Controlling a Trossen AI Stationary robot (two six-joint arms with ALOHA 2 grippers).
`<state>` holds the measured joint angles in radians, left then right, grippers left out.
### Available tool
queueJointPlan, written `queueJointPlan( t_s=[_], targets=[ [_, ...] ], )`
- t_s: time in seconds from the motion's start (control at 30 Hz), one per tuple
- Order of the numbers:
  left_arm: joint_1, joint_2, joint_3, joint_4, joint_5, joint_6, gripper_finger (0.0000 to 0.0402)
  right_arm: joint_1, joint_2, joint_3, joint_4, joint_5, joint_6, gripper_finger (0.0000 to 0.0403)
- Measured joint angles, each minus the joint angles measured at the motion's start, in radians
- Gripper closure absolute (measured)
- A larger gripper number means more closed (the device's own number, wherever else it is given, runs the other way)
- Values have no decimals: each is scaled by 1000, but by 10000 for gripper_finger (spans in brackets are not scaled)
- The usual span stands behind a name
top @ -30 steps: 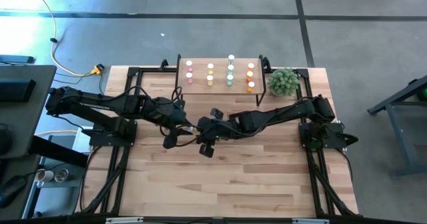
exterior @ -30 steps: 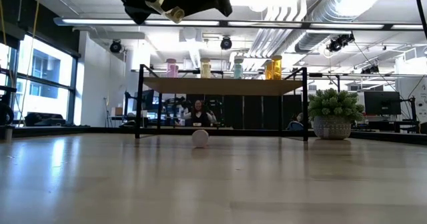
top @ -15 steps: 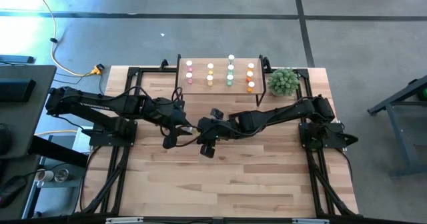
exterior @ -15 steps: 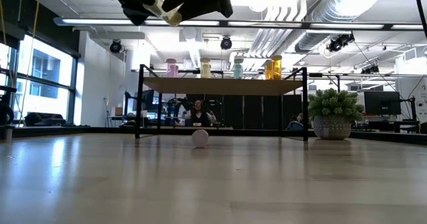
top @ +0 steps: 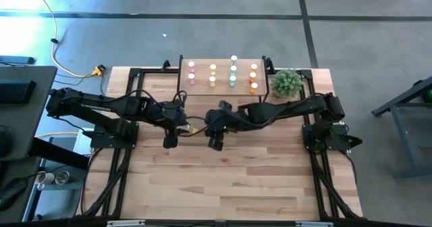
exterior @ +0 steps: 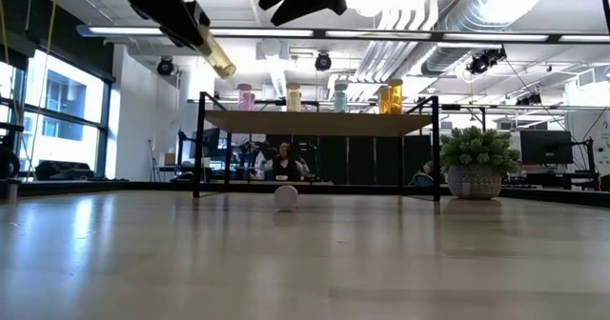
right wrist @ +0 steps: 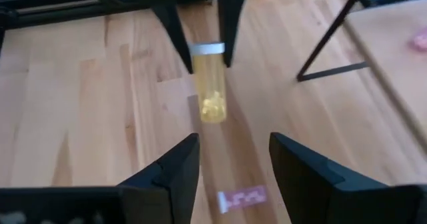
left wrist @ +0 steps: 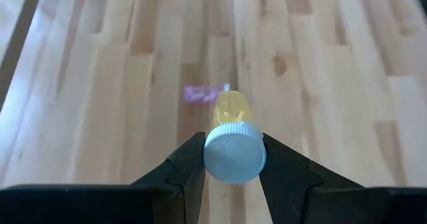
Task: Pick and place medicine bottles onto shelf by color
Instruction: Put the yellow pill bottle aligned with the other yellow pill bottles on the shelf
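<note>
My left gripper (left wrist: 233,167) is shut on a yellow medicine bottle (left wrist: 231,109) with a white cap, high above the table's middle; it also shows in the low view (exterior: 217,58) and the high view (top: 196,128). My right gripper (right wrist: 230,164) is open and empty, facing the bottle (right wrist: 212,91) from the right, a short way off. A pink bottle (exterior: 286,197) lies on its side on the table below; it also shows in the left wrist view (left wrist: 200,94). The shelf (top: 202,85) at the far edge carries several bottles in rows of pink, yellow, green and orange. My left gripper pinches the bottle's white cap (left wrist: 235,156) between its two fingers, one on each side of it. The fingers slant down toward the table's right, in line with the bottle. The yellow body (exterior: 219,61) sticks out beyond the fingertips, tilted downward and clear of the table.
A green potted plant (top: 286,83) stands right of the shelf. The shelf's black legs (exterior: 199,149) stand at the table's far side. Bare wood tabletop (top: 223,180) fills the near half.
My right gripper has drawn back from the bottle toward the table's right and far side. My left gripper has gone toward the table's left with the yellow bottle, which now hangs lower and more steeply tilted, clear of the right gripper.
</note>
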<state>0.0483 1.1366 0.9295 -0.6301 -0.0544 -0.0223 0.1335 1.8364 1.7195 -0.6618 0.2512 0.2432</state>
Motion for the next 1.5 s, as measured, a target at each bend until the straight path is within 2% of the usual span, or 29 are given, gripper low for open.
queueJointPlan(
  t_s=[0.27,0.47,0.57,0.73,0.83,1.13,1.4,1.5],
  targets=[
    [72,0,73,-143,-10,1,286,-82,-51,0,-27,-3,-115,230],
    [145,0,121,-252,-11,30,286,-158,-79,0,-45,-74,-201,230],
    [173,0,152,-310,-10,27,286,-196,-82,0,-42,-193,-255,231],
    [188,0,189,-379,-10,-8,286,-242,-81,0,-11,-455,-344,231],
    [187,0,210,-439,-9,-53,286,-250,-75,0,2,-533,-405,231],
    [183,0,217,-490,80,-108,286,-238,-27,0,44,-543,-558,231],
    [155,1,218,-421,77,-105,286,-219,27,0,138,-538,-494,231],
    [138,0,218,-372,77,-83,286,-204,28,0,166,-471,-464,231]
  ],
)
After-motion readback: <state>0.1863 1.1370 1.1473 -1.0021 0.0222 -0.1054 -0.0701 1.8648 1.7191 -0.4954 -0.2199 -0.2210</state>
